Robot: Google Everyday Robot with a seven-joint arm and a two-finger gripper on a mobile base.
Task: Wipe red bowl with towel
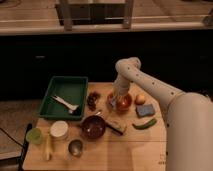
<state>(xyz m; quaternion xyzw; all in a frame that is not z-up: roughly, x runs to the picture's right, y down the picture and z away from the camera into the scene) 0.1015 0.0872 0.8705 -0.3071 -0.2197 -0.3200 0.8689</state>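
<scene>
The red bowl [124,103] sits on the wooden table [130,145], right of centre towards the back. My gripper [118,98] hangs straight down over the bowl's left half, the white arm arching in from the right. Part of the bowl lies behind the gripper. The towel is hidden; I cannot make it out under the gripper.
A green tray [65,95] holding a white utensil stands at the left. Nearby lie a maroon-brown bowl [93,126], a blue pad [145,110], a green pepper [145,123], an orange fruit [141,99], dark berries [93,99], a white cup [59,130], a metal cup [75,147] and a green cup [34,135].
</scene>
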